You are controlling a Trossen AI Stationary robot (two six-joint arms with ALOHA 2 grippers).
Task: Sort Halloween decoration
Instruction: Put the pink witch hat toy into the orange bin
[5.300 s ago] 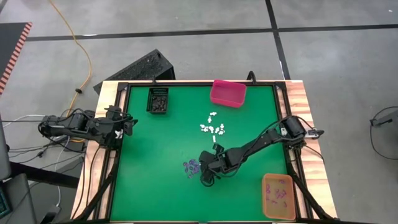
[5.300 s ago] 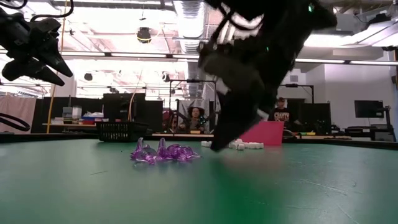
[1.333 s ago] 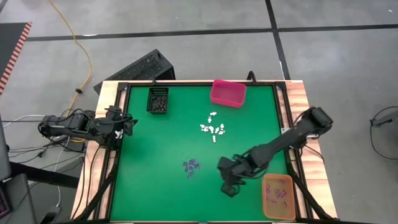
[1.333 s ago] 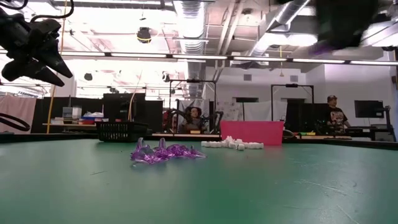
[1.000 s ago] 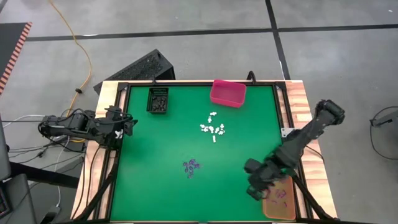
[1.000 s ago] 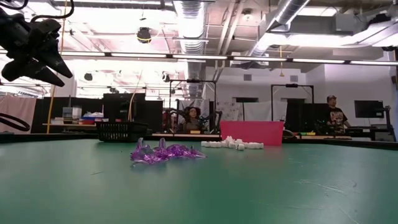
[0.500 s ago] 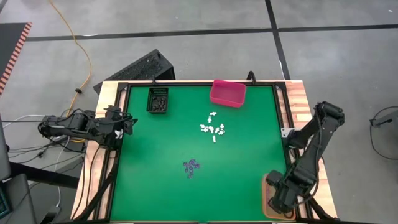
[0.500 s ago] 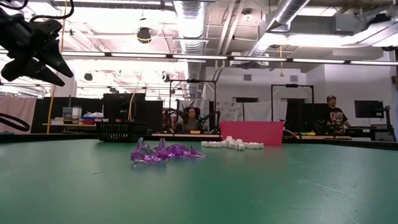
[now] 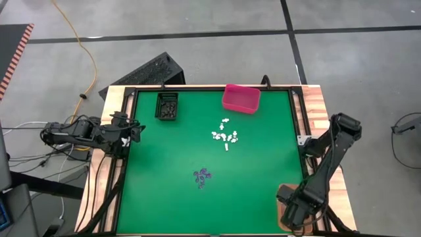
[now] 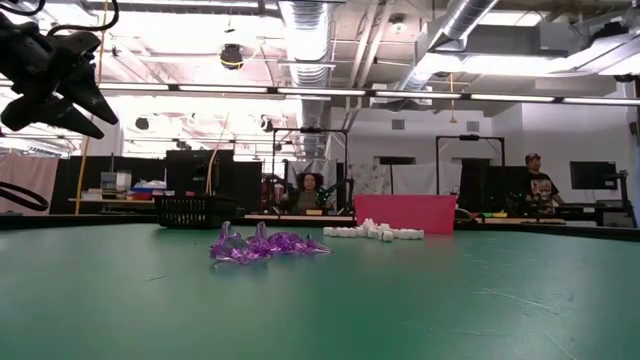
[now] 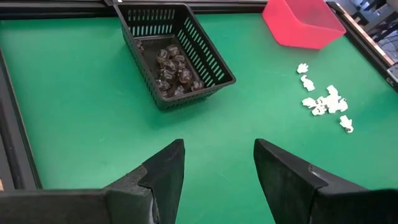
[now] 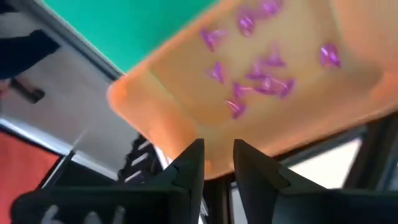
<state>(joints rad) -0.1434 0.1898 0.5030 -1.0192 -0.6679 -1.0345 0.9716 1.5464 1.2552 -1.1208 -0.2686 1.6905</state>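
Right arm has swung from the purple pile at table centre to the lower right corner of the high view; right gripper [image 9: 294,216] now hangs over the shallow orange plastic bin [image 12: 186,124]. Its fingers stand slightly apart with a narrow gap, nothing between them. Right wrist view shows loose purple translucent trinkets [image 12: 258,78] lying scattered on the bin floor.

Small cluster of purple trinkets on the mat [image 9: 202,176] sits lower centre of the green table mat [image 9: 164,164], same spot as earlier. White tiny trinkets [image 9: 225,136] lie in a loose group at centre, just above the purple cluster and well apart from it. Black mesh plastic basket [image 9: 167,106] is in the upper left of the mat with dark trinkets [image 11: 172,68] inside. Pink rectangular plastic bin [image 9: 241,98] is at the upper centre edge.

Left gripper [image 9: 136,131] waits at the left edge of the table, unchanged, fingers [image 11: 163,171] partly open and empty.

Low view: people in the room behind the table, far off.
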